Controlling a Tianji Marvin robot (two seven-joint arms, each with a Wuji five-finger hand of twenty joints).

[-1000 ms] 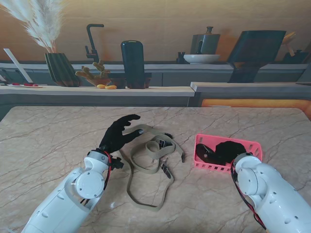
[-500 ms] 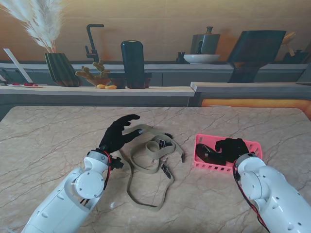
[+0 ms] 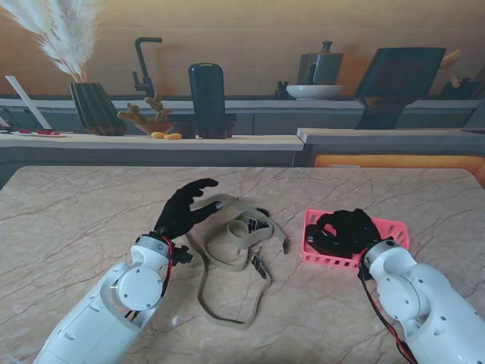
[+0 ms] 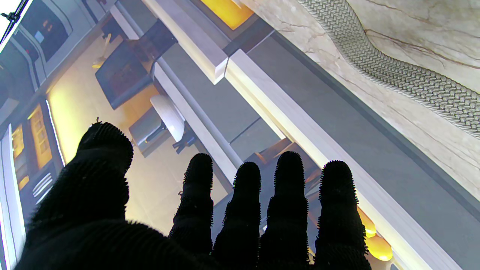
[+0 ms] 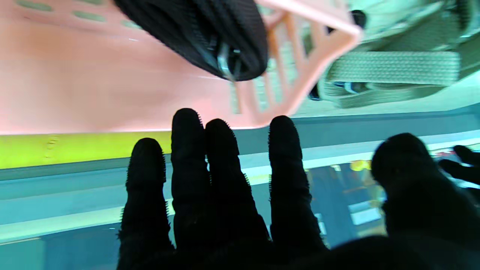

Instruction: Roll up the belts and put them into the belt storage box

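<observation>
Stand view, centre of frame: the beige woven belt (image 3: 236, 250) lay unrolled on the marble table (image 3: 76, 212), one loose coil near the middle and a long loop trailing toward the lower centre. The left hand (image 3: 184, 208) hovered at the belt's left edge with fingers spread and curved, gripping nothing; its wrist view showed the fingers (image 4: 243, 202) apart against the background, the belt's weave (image 4: 393, 71) crossing the upper right of that frame. At centre right, the pink belt storage box (image 3: 390, 226) held a black rolled belt (image 5: 210, 33), and the right hand (image 3: 347, 228) was over the box with fingers (image 5: 221, 165) extended, close together and apparently empty; contact with the black roll could not be determined. Judged risks: the right hand, being inside or just above the light box, could snag its slotted wall (image 5: 285, 86) and drag or tip it, or disturb the black roll so it loosens; the limp beige belt could slide on the smooth marble instead of coiling, and its buckle end (image 3: 260, 267) could catch.
</observation>
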